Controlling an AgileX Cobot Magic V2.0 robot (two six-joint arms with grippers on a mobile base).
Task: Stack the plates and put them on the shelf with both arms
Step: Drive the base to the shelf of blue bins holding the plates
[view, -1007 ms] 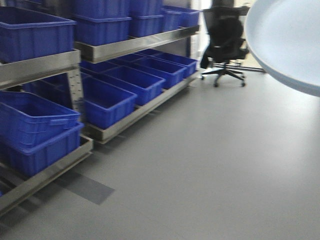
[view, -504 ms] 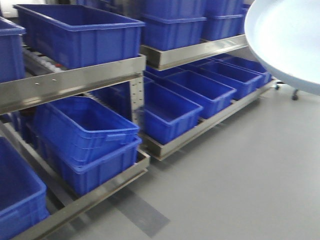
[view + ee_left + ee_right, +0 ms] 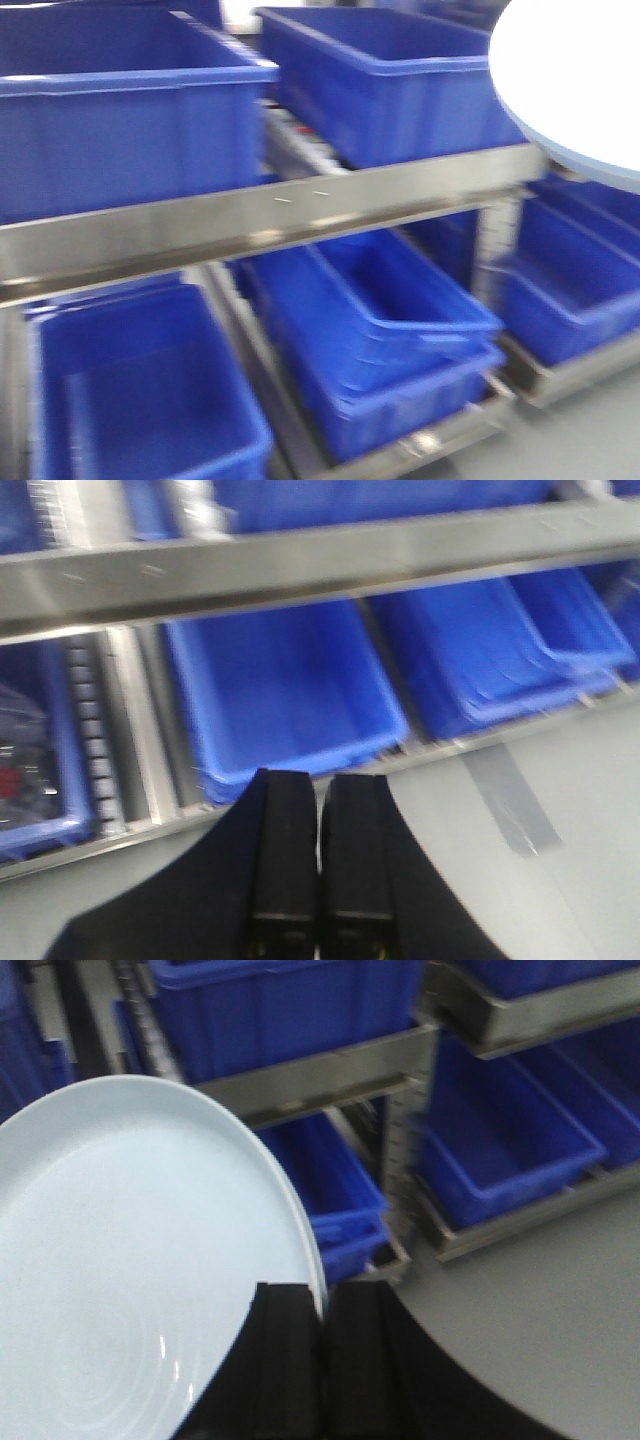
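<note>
In the front view a pale plate (image 3: 575, 80) fills the upper right corner, in the air in front of a steel shelf (image 3: 300, 215). Blue bins (image 3: 120, 120) stand on both levels of the shelf, and the picture is blurred. In the left wrist view the left gripper (image 3: 320, 870) has its two dark fingers pressed together with nothing between them. Beyond it is the shelf rail, one of the bins on the low level, and the grey floor (image 3: 580, 900) with a strip of grey tape (image 3: 510, 800). In the right wrist view the right gripper (image 3: 322, 1360) is clamped on the rim of the plate, whose edge goes into the thin gap between the fingers. The plate spreads to the left of the gripper, tilted, with its glossy face to the camera. Whether a second plate lies under it, I cannot tell.
</note>
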